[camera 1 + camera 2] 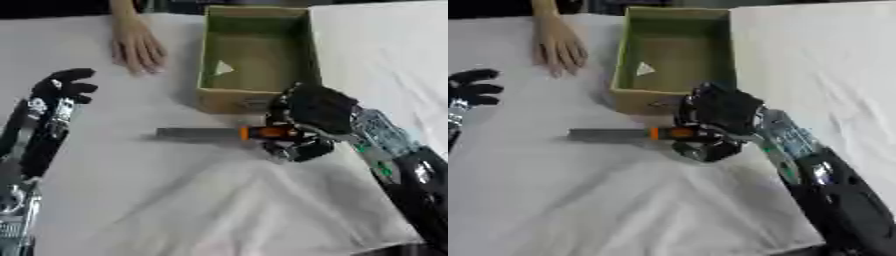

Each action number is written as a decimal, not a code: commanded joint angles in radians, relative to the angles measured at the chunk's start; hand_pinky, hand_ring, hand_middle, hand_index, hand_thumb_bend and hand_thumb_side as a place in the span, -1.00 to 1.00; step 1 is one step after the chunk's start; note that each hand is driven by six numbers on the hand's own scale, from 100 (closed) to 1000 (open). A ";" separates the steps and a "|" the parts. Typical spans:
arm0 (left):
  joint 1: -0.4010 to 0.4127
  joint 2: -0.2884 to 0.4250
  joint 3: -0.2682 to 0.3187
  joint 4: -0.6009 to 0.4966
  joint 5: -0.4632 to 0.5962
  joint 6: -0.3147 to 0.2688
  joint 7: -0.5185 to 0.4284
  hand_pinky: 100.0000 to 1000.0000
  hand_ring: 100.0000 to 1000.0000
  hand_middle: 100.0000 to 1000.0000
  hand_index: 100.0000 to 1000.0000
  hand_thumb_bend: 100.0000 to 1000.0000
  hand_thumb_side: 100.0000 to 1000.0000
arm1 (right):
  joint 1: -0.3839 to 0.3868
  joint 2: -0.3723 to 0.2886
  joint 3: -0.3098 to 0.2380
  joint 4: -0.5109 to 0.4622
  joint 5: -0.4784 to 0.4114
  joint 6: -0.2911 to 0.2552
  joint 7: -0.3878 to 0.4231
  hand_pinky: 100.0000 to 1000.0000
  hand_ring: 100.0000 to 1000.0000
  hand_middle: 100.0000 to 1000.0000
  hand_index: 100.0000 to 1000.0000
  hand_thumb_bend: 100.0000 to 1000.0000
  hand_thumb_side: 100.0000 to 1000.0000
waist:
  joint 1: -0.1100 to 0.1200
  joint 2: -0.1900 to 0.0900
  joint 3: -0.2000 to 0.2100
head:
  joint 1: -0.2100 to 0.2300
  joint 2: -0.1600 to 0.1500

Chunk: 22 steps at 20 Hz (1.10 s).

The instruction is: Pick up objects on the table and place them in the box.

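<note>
On the cloth-covered counter, just before the box, your right robot hand curls round the orange grip of a long grey tool. Lifted unevenly, its blade could catch the box wall. Fingers hide the handle; your left robot hand idles open.

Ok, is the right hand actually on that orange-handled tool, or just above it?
Touching. In the left eye view the right hand has fingers curled around the orange end of the tool, whose grey blade sticks out left over the cloth.
</note>
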 commanded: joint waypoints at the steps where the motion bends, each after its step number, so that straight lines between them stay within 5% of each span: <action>1: -0.005 0.009 0.010 -0.014 0.000 0.000 0.006 0.39 0.50 0.60 0.73 -1.00 1.00 | -0.004 -0.018 -0.027 -0.060 -0.055 0.024 0.019 -1.00 -0.81 -0.66 -0.18 -1.00 -0.89 | 0.002 -0.013 -0.001 | -0.004 0.000; 22: -0.006 0.006 0.008 -0.014 0.000 -0.001 0.004 0.39 0.50 0.60 0.73 -1.00 1.00 | -0.043 -0.104 -0.097 -0.098 -0.150 0.109 0.032 -1.00 -0.79 -0.66 -0.18 -1.00 -0.89 | 0.002 -0.013 0.005 | -0.010 0.000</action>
